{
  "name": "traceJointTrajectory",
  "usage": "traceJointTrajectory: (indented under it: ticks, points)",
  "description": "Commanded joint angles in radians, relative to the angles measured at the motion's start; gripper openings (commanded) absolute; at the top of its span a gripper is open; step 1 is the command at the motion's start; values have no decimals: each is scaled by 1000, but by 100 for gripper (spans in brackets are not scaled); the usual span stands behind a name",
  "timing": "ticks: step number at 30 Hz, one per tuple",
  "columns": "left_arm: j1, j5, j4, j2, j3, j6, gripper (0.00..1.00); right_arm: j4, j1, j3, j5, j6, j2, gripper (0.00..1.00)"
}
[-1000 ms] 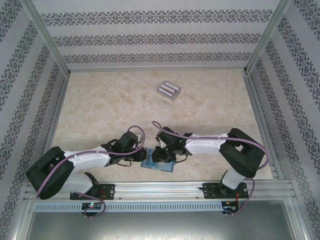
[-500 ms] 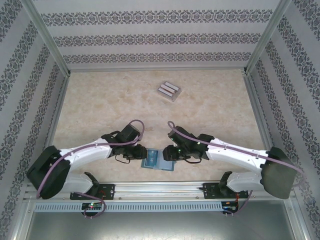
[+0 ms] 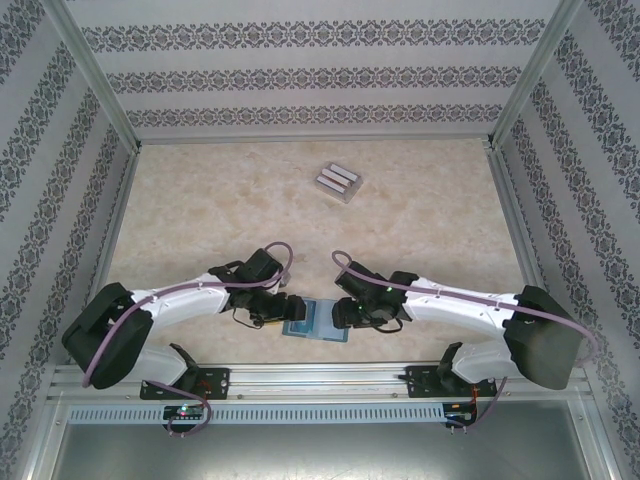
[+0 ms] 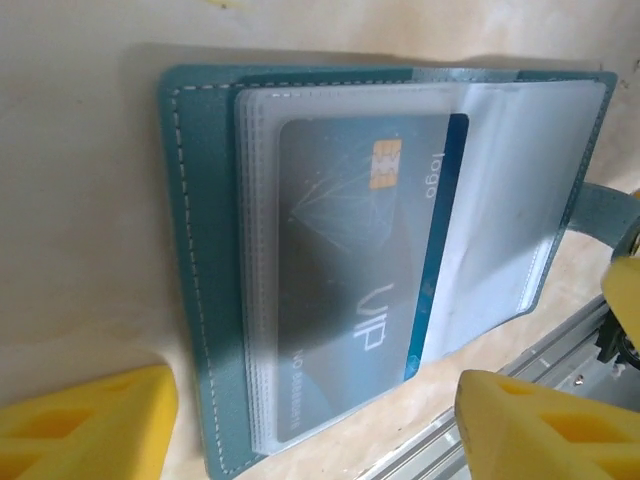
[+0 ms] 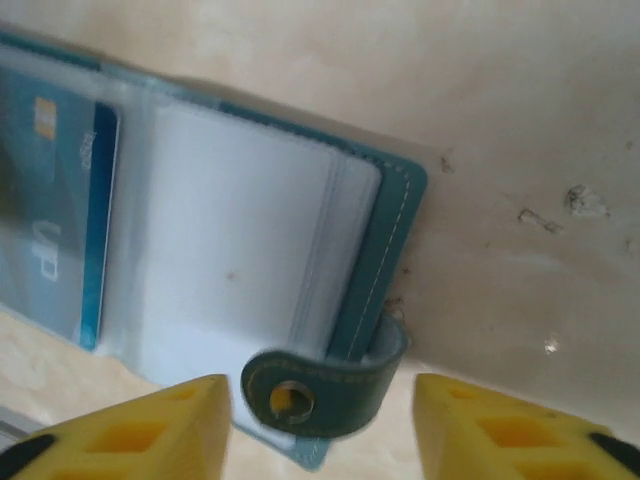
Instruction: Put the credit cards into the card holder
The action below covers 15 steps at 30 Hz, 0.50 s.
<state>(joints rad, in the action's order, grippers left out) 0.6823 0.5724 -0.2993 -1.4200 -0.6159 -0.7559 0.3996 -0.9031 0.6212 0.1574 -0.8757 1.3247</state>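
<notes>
Teal card holder (image 4: 200, 250) open, credit card (image 4: 350, 280) blurred under sleeve (image 4: 500, 200); left gripper (image 4: 312, 400) wide; right gripper (image 5: 320, 400) parted around snap tab (image 5: 350, 388).

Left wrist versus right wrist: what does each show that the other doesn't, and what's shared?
Left wrist: the full face of the credit card, under a clear sleeve, and the left stitched edge of the card holder. Right wrist: the snap tab with its metal stud, and the right stitched edge. Shared: the holder lying open, part of that card with its chip, and an empty pale pocket.
</notes>
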Motion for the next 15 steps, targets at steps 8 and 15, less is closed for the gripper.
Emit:
traceJointTrajectory:
  ticks: [8, 15]
  points:
    - [5, 105, 198, 17, 12, -90, 59, -306, 46, -110, 127, -45, 3, 28]
    - [6, 145, 243, 38, -23, -96, 57, -483, 47, -135, 181, -68, 70, 27]
